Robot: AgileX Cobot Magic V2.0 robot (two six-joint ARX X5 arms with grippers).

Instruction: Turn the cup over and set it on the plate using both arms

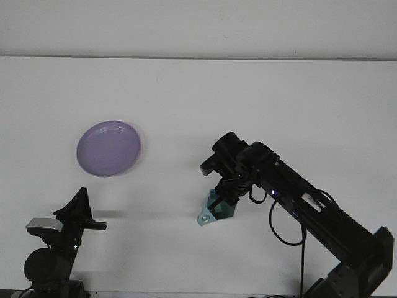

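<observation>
White desk [248, 93] under a pale wall band, seen from the front, bare apart from the items below. At far left, low in frame: left pincer [79, 208], parked close to the desk's near edge, dark fingers tapering together to a point with nothing between them; closed as far as can be judged. Up and slightly right of it: lilac plate [108, 148], lying flat, nothing on it, near this arm and well apart from the other. Right of centre: teal cup [217, 208], tilted, low over the desk or touching it (cannot tell which), long axis running from upper right down to lower left, handle lug with its hole at the lower left end. Directly above and right of it: right pincer [226, 197], reaching in from the lower right corner, clamped on the cup's upper end. Governing relation: cup between the two arms, free end turned toward the left pincer, plate beyond to the upper left. Judged step: transfer at mid-desk, left arm nearer the plate and the likely receiver.
</observation>
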